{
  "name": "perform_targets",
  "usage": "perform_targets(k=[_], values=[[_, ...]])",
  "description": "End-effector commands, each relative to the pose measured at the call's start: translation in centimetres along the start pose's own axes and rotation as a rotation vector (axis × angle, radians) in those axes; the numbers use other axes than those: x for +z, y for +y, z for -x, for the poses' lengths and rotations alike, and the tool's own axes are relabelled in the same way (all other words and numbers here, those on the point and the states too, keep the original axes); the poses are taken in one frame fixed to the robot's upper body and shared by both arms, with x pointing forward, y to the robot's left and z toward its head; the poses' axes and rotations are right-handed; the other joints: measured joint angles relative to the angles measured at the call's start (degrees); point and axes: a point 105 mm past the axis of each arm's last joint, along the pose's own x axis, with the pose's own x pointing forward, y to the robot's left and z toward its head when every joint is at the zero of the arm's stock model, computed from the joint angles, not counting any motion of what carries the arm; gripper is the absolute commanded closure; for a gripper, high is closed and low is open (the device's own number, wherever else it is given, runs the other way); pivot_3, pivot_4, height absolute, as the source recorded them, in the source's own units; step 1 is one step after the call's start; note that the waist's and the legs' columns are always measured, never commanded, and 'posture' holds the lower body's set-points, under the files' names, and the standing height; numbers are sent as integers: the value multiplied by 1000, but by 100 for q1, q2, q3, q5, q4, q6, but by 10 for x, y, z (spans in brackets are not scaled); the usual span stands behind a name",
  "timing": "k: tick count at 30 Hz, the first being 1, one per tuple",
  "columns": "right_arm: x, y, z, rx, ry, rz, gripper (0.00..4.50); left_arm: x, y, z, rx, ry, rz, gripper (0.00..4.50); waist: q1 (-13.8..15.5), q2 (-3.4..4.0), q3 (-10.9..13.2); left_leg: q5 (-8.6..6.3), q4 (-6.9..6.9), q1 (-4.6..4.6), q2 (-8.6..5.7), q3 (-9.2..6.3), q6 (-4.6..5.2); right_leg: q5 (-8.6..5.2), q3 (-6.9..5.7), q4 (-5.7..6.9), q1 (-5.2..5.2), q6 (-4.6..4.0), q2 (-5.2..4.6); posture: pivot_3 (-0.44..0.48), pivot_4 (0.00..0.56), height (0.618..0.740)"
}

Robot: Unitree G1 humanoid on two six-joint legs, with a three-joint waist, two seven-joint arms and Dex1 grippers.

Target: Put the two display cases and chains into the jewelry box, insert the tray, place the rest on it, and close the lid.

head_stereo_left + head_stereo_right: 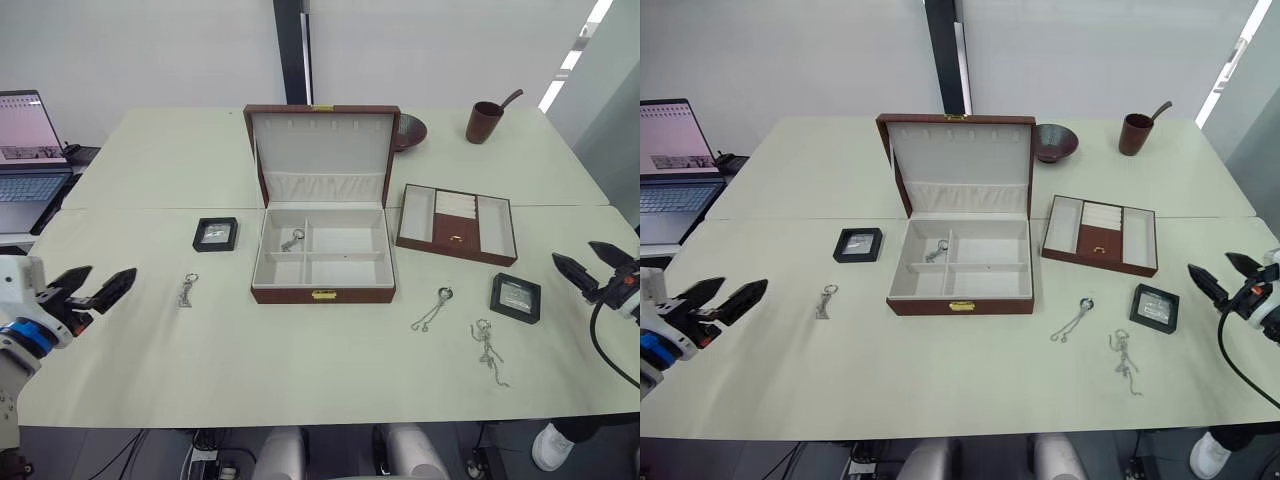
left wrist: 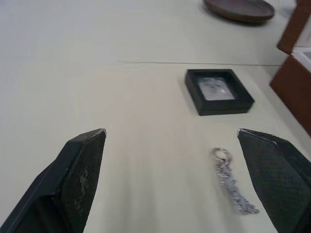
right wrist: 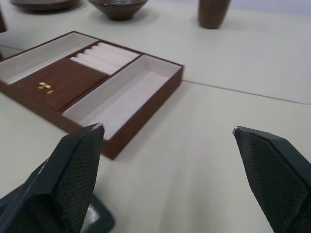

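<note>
Jewelry box sits in the middle of the table with its lid propped upright toward the far edge, so the divided base lies open from above; one chain already rests in its far-left compartment. What remains is spread to either side, seemingly so each arm can take its own share. Toward the left edge lie a black display case and, nearer the front edge, a short chain. Toward the right edge lie the second display case and two more chains, close to each other. The tray waits beside the box's right wall, clear of the base, since it can only go in once the cases and chains are below it. The left gripper hovers at the left edge, fingers spread wide and empty, pointing toward the short chain. The right gripper hovers at the right edge near the second case, equally wide and holding nothing.
</note>
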Motion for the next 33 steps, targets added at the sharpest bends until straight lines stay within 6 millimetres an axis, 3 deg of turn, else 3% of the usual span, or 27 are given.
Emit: perform_targets(k=[1, 5, 11, 21, 27, 33], values=[[6, -16, 6, -93, -47, 51, 0, 5, 14, 9, 92, -56, -21, 13, 7, 0, 0, 0, 0, -1, 0, -2, 0, 0, -2, 0, 0, 0, 0, 0, 150, 740], [-4, -27, 7, -136, -51, 44, 0, -9, 26, 13, 198, -70, -15, 13, -3, 0, -1, 0, 1, 3, 0, 4, 0, 1, 4, 1, 3, 1, -3, 0, 150, 740], [-15, -30, 6, -121, -10, 32, 0, -16, 22, 11, 201, -73, -9, 13, -6, 0, -1, 0, -1, 5, 0, 3, 0, 1, 2, 1, 3, 0, 2, 0, 150, 740], [-8, -30, 5, -92, -26, 3, 0, -16, 20, 8, 190, -58, -17, 13, -5, 0, -1, 0, 0, 5, 0, 3, 0, 1, 3, 2, 4, 0, 0, 0, 150, 740], [21, -7, -4, 102, -97, 24, 0, -10, 11, 1, 124, -56, -41, 13, -5, 1, -1, 0, 1, 6, 1, 4, 0, 1, 4, 2, 4, 1, 0, 0, 150, 740], [56, 51, -10, 424, -144, 41, 0, -12, -2, -8, 14, 4, -94, 13, -2, 2, -2, 0, -1, 4, 7, -3, 0, 1, -2, 4, 3, 1, 1, 0, 150, 740]])
